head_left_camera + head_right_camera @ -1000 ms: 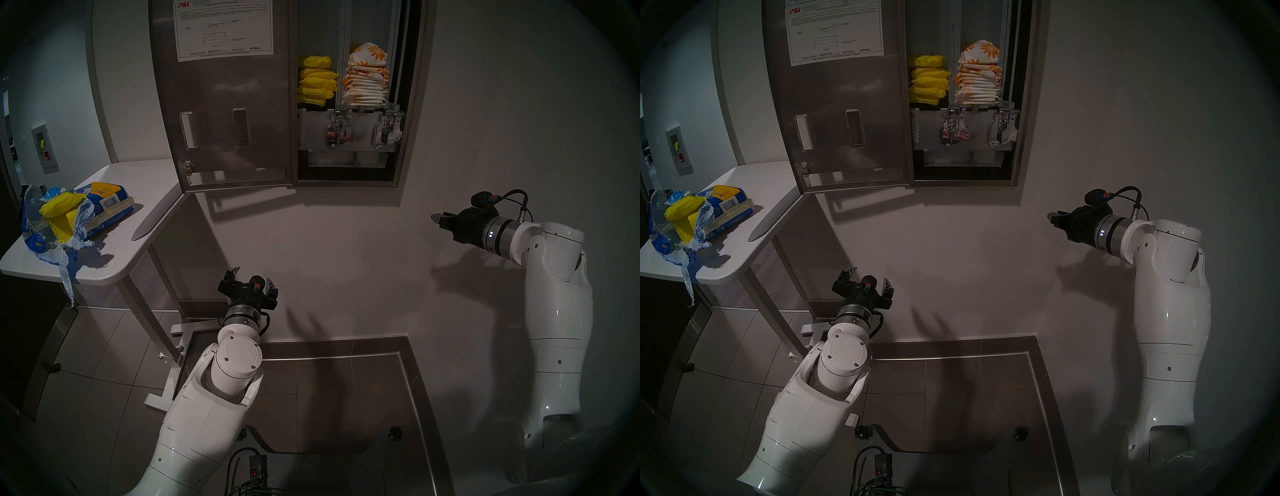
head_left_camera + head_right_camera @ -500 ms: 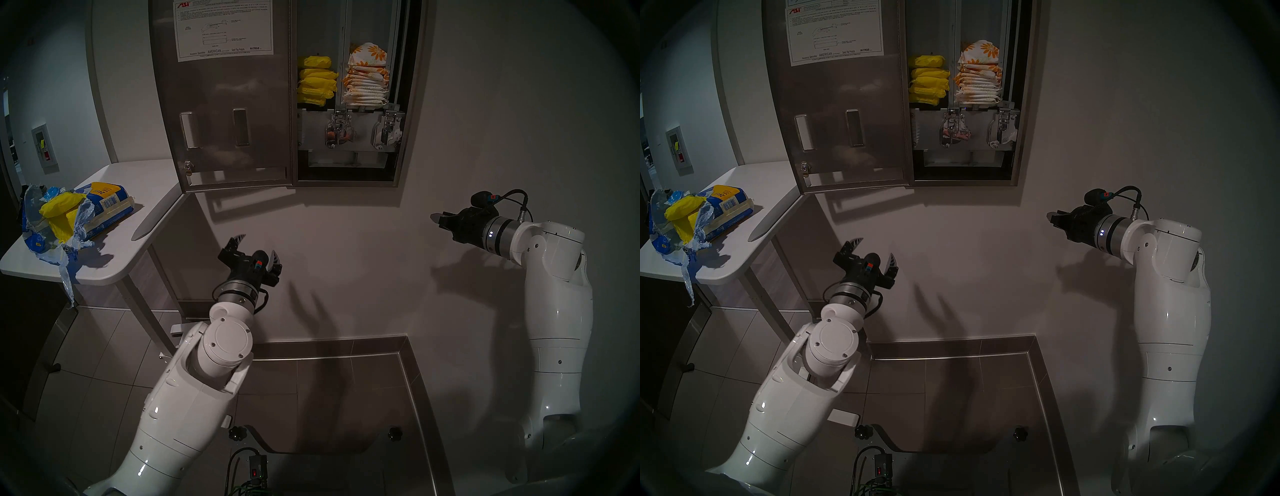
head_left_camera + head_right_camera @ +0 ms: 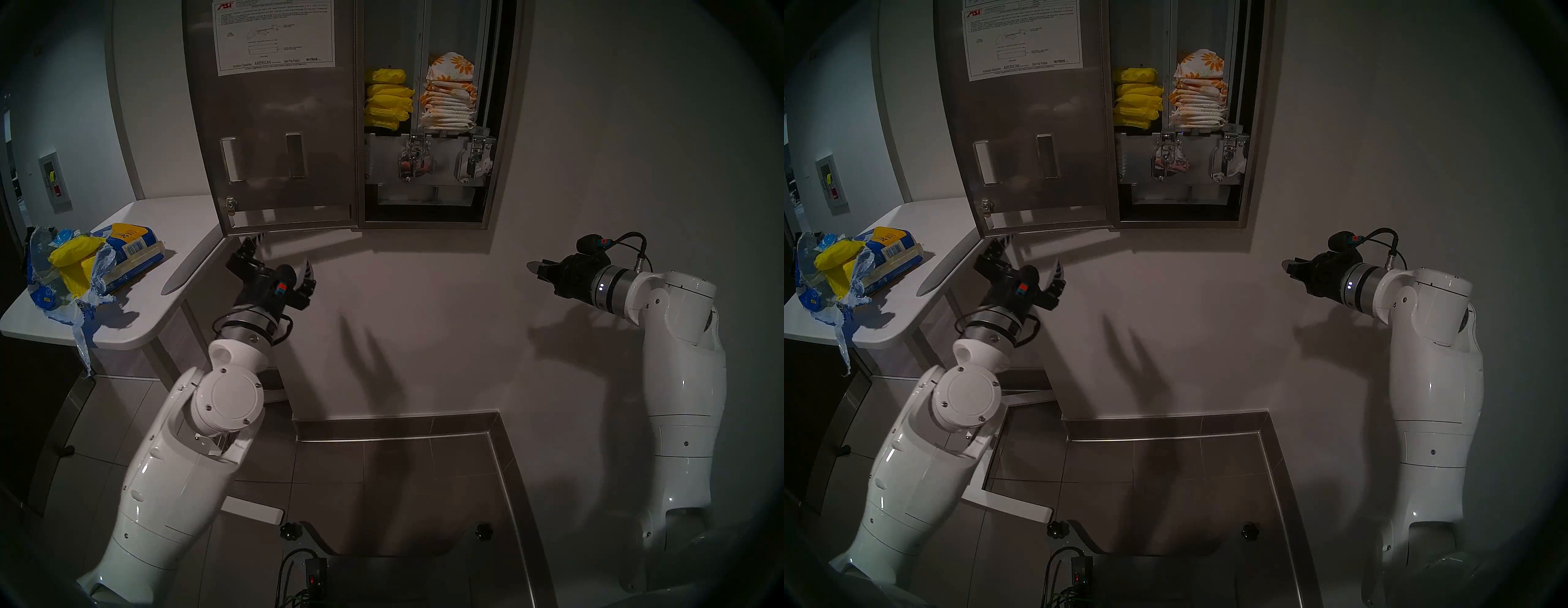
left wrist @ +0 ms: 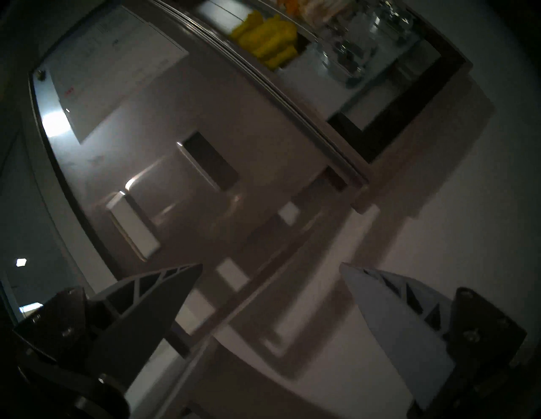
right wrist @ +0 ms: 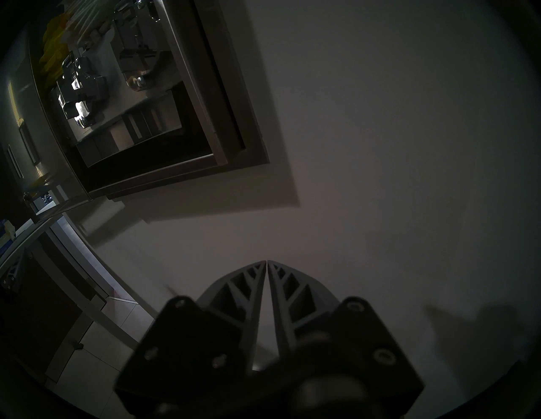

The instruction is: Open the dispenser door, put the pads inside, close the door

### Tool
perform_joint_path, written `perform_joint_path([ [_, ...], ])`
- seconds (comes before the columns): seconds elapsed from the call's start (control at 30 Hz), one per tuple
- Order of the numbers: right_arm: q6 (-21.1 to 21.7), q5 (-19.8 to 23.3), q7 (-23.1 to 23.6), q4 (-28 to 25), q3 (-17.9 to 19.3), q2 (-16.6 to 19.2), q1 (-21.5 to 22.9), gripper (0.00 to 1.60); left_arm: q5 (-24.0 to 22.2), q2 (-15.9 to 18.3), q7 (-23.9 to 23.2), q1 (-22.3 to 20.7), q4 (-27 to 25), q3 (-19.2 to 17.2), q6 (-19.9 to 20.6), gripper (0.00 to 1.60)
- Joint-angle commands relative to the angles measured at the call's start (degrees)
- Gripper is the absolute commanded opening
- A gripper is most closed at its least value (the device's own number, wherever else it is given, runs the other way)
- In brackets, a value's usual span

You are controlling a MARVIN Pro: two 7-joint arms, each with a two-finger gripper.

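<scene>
The dispenser door [image 3: 280, 127] is hanging wide open in the upper centre of the frame, its white instruction sheet [image 3: 271, 36] facing us. Just right of it, the pads [image 3: 387, 98] are sitting stacked in the cabinet's left column, beside white flowered packets [image 3: 449, 93]. We are holding our left gripper [image 3: 284, 259] just beneath the door's lower edge, fingers spread wide and empty. At the right of the frame, our right gripper [image 3: 535, 268] is hovering near the wall, fingers pressed together on nothing. A torn blue-and-yellow pack [image 3: 85, 267] is lying on the worktop [image 3: 140, 322] at the left.
</scene>
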Motion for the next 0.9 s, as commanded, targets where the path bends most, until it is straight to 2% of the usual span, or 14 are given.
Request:
perform_joint_path([
  [0.0, -0.16, 0.17, 0.09, -1.59, 0.14, 0.40, 1.64, 0.52, -0.51, 2.47, 1.02, 1.58, -6.18, -4.44, -2.78, 1.60],
  [0.13, -0.16, 0.18, 0.06, -1.67, 0.14, 0.42, 1.68, 0.52, -1.75, 3.24, -0.48, 5.06, -10.17, -6.52, -2.17, 1.60],
  [0.17, -0.16, 0.18, 0.05, -1.68, 0.14, 0.42, 1.69, 0.52, -1.81, 3.27, -0.20, 4.56, -8.94, -6.53, -3.23, 1.60],
  [0.2, -0.16, 0.18, 0.04, -1.69, 0.14, 0.42, 1.69, 0.52, -2.34, 3.52, -1.02, 6.09, -11.17, -7.23, -2.01, 1.60],
  [0.23, -0.16, 0.18, 0.03, -1.70, 0.14, 0.42, 1.70, 0.52, -2.50, 3.59, -0.90, 5.88, -10.52, -7.31, -2.66, 1.60],
  [0.33, -0.16, 0.18, 0.00, -1.75, 0.14, 0.41, 1.71, 0.52, -3.68, 4.06, -2.30, 8.02, -13.16, -8.66, -1.32, 1.60],
  [0.4, -0.16, 0.18, -0.06, -1.81, 0.15, 0.40, 1.74, 0.52, -1.93, 6.18, -5.28, 7.40, -13.22, -8.40, 2.04, 1.60],
  [0.53, -0.16, 0.19, -0.05, -1.80, 0.14, 0.40, 1.73, 0.52, 0.17, 9.72, -9.13, 5.20, -11.62, -8.10, 2.08, 1.60],
  [0.67, -0.16, 0.20, 0.00, -1.74, 0.14, 0.42, 1.70, 0.52, 0.29, 11.98, -11.88, 7.30, -14.33, -11.20, 1.56, 1.60],
  [0.87, -0.16, 0.23, 0.05, -1.67, 0.13, 0.44, 1.66, 0.52, 0.29, 14.32, -14.20, 12.49, -18.19, -19.08, -0.14, 1.60],
])
